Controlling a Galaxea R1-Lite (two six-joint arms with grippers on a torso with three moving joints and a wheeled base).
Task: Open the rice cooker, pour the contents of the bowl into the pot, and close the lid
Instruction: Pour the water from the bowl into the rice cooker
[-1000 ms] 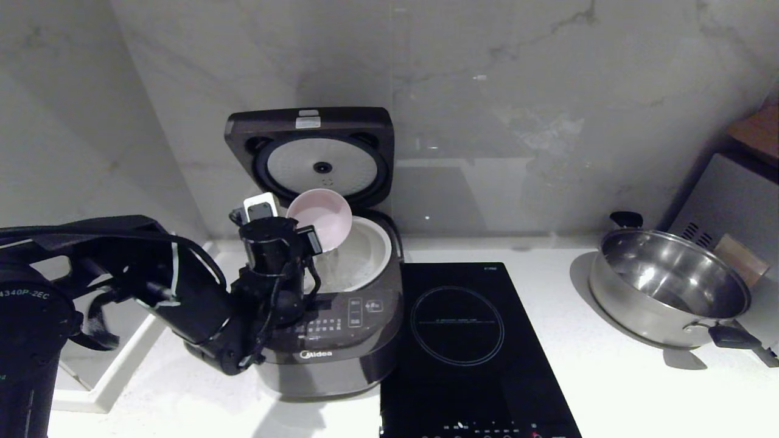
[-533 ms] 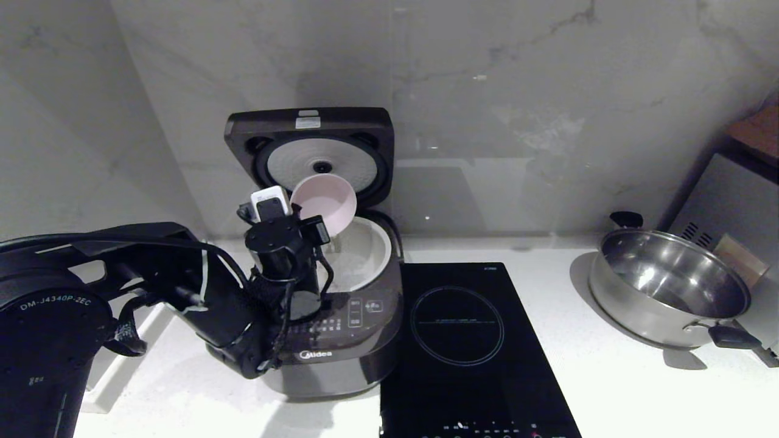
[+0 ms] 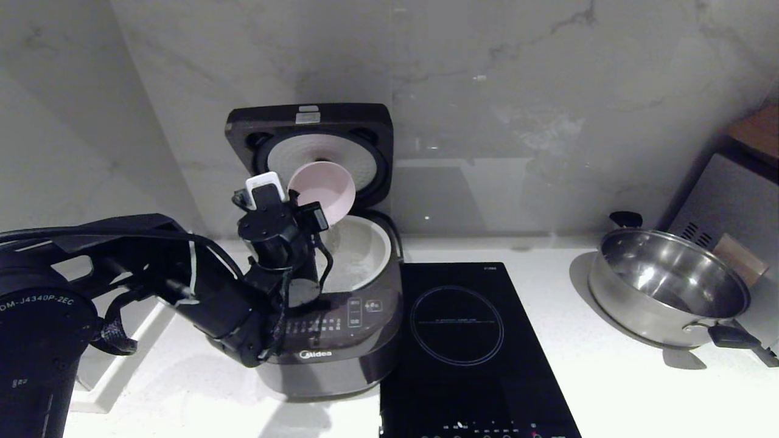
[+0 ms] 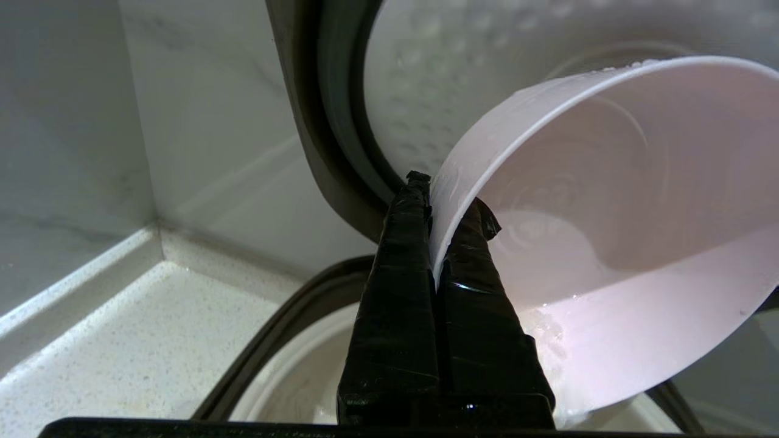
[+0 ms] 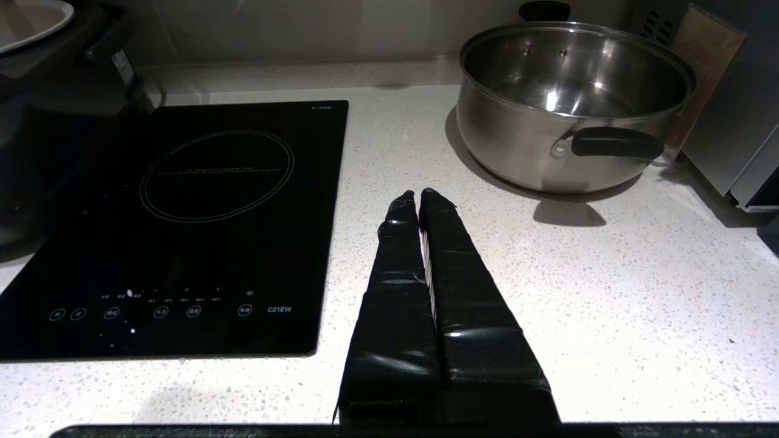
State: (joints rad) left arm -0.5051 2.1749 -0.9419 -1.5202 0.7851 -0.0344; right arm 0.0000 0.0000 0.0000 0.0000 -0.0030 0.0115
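Bowl: small round pale pink bowl point(image 4: 608, 231), pink inside, pinched at its rim by the left gripper point(image 4: 435, 213), one black finger inside the wall and one outside.
Left fingers: clenched on the rim, with only the thin wall between them.
Bowl tilt: tipped steeply on its side, mouth turned toward the wrist camera, its low edge hanging over the pot.
Bowl contents: inside looks wet, with droplets and a little whitish residue near the low edge; I judge it nearly emptied.
Pot: round cream-white inner pot point(image 3: 365, 249) sits in the rice cooker directly beneath the bowl; something pale lies inside, detail unclear.
Lid: hinged dark grey-brown lid point(image 3: 310, 125) stands upright behind the pot, its white dimpled disc just behind the bowl.
Rice cooker: rounded-square dark grey-brown rice cooker point(image 3: 341, 340) against the marble wall.
Coming move: lid lies just beyond the bowl, and the left arm is the nearer one for closing it.
Right gripper: right gripper point(image 5: 420, 201) parked, fingers pressed together and empty, well to the cooker's right.
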